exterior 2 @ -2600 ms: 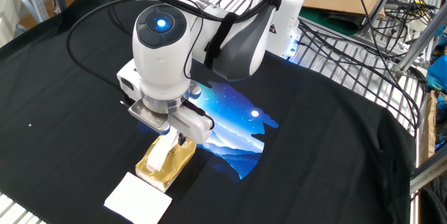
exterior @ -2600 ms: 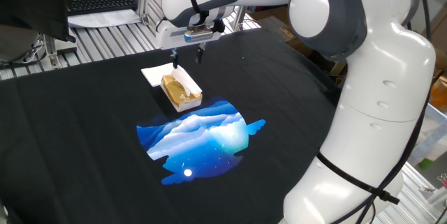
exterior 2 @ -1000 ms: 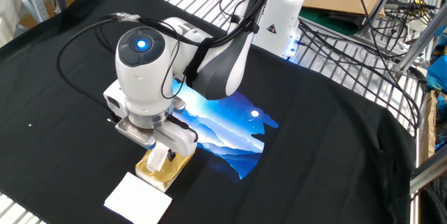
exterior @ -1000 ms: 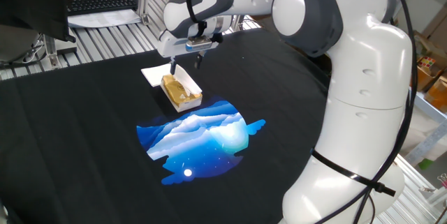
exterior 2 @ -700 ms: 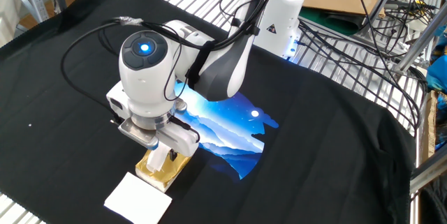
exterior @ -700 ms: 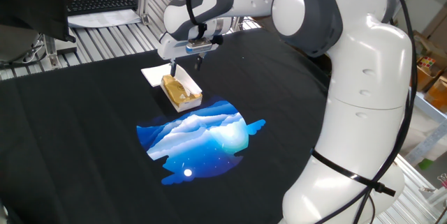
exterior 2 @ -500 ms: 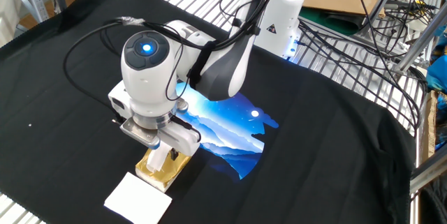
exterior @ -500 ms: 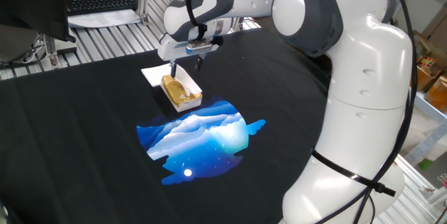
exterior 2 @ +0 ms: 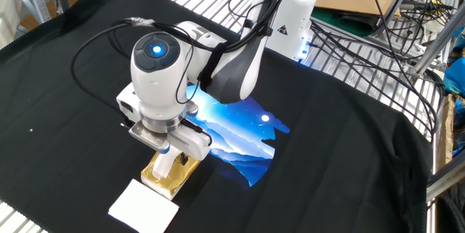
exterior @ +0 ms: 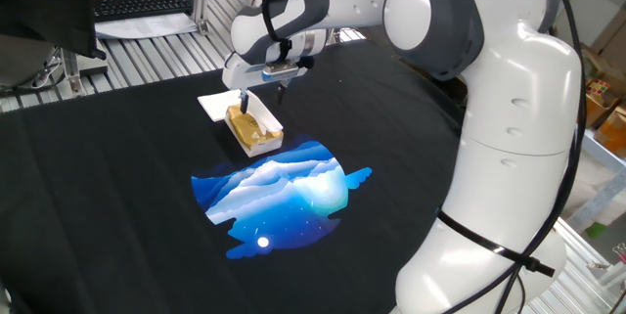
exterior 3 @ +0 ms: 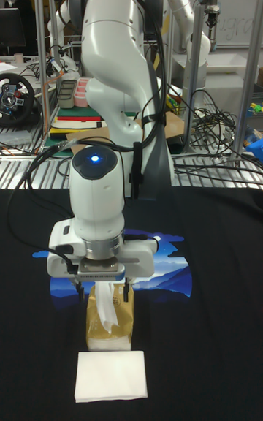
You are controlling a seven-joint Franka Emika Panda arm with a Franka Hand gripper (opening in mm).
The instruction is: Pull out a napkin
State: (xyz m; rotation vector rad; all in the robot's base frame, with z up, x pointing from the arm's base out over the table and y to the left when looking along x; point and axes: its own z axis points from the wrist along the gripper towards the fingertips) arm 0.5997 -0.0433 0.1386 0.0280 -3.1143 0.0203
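Observation:
The napkin (exterior 3: pixel 108 308) is a white strip standing up out of the golden-brown pack (exterior 3: pixel 128 323) on the black cloth. My gripper (exterior 3: pixel 102 291) hangs straight over the pack, and its two dark fingertips stand apart on either side of the napkin without pinching it. From one fixed view the napkin (exterior: pixel 244 104) rises from the pack (exterior: pixel 258 132) beside the gripper (exterior: pixel 261 91). In the other fixed view the gripper (exterior 2: pixel 173 157) covers the top of the napkin (exterior 2: pixel 168 168), and the pack (exterior 2: pixel 176 180) lies below.
A squarer white sheet (exterior 3: pixel 111 375) lies flat just beyond the pack, also seen as the white sheet (exterior: pixel 211 105). A blue printed patch (exterior: pixel 279 195) marks the black cloth. A metal rack (exterior: pixel 147 45) and a keyboard (exterior: pixel 142 3) lie past the cloth's edge.
The gripper has moved down over the pack. The napkin, the pack and the white sheet lie as before.

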